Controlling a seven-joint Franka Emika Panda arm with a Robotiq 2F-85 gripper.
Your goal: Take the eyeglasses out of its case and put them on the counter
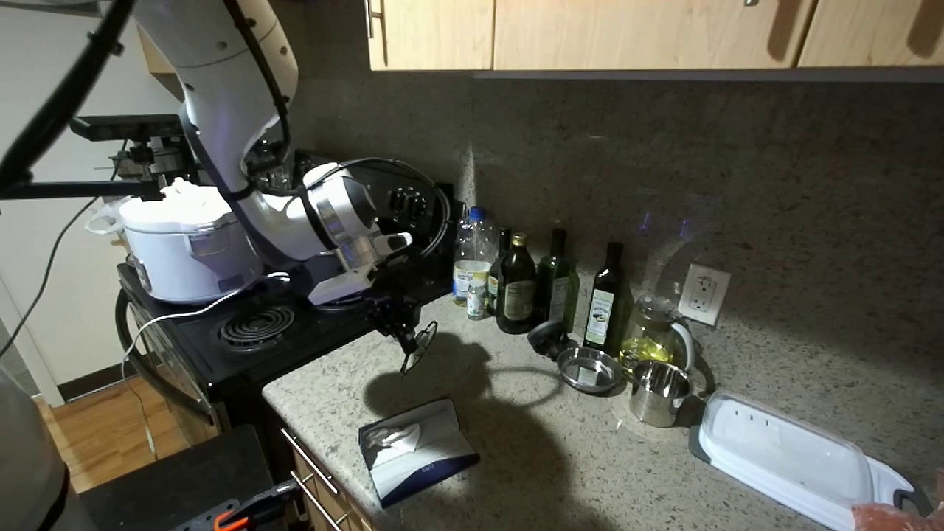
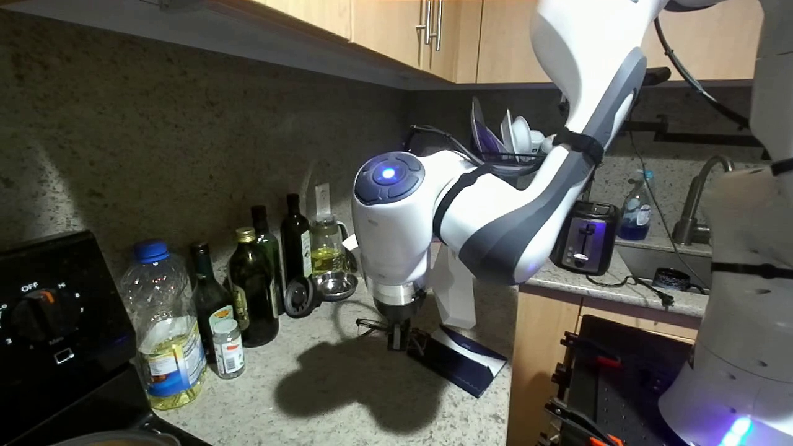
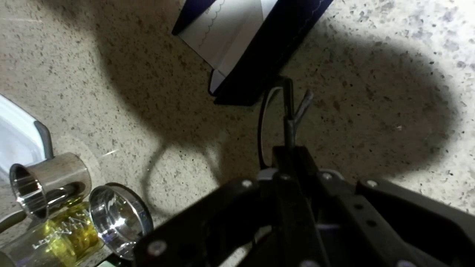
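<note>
My gripper [image 1: 408,344] is shut on the eyeglasses [image 1: 422,348] and holds them above the counter [image 1: 612,483], apart from the case. In the wrist view the gripper's fingertips [image 3: 293,150] pinch a thin part of the eyeglasses [image 3: 261,126]; a dark lens rim hangs to the left of them. The black case [image 1: 431,472] lies open on the counter, its pale lining showing, with a whitish crumpled thing inside. It also shows in an exterior view [image 2: 455,367] beside the gripper [image 2: 398,345], and at the top of the wrist view [image 3: 267,55].
Several bottles [image 1: 518,291] stand along the wall. A metal dish [image 1: 588,370], a metal cup [image 1: 660,394] and a glass jug [image 1: 653,339] stand near them. A white tray [image 1: 789,457] lies farther along the counter. The black stove [image 1: 295,324] adjoins it.
</note>
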